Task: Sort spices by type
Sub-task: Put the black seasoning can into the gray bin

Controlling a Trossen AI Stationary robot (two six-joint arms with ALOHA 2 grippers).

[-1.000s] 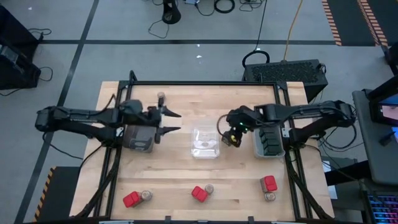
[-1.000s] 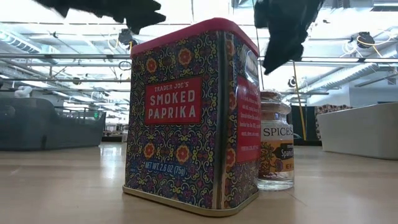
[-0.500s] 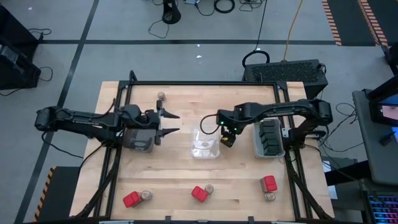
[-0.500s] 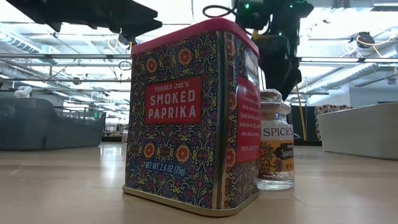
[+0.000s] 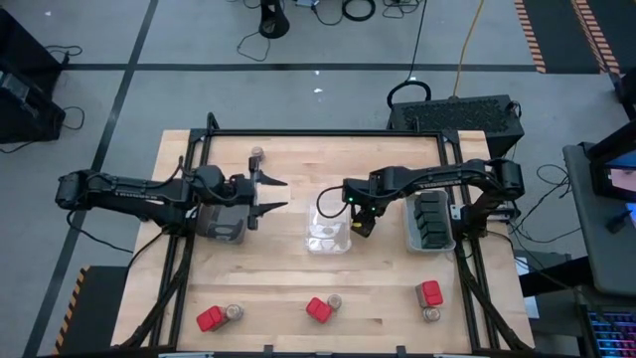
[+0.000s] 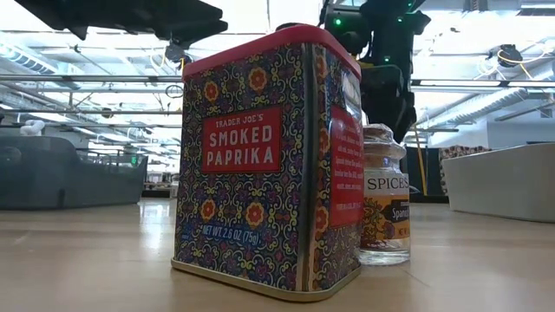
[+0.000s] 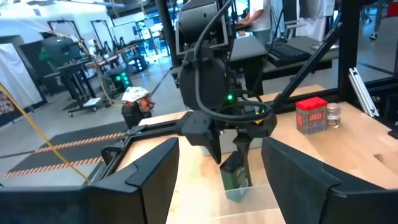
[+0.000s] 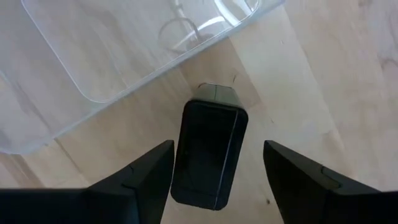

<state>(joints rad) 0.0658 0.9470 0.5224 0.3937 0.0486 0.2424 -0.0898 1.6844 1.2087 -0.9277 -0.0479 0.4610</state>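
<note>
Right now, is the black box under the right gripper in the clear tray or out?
Out. The black box stands on bare wood beside the clear tray, just outside its rim, between the open fingers of the right gripper.

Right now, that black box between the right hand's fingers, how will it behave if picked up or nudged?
The black box looks rigid with glossy, flat sides, so probably stiff but slightly slippery. It stands tall and narrow on the table beside the clear tray, so a nudge may tip it.
</note>
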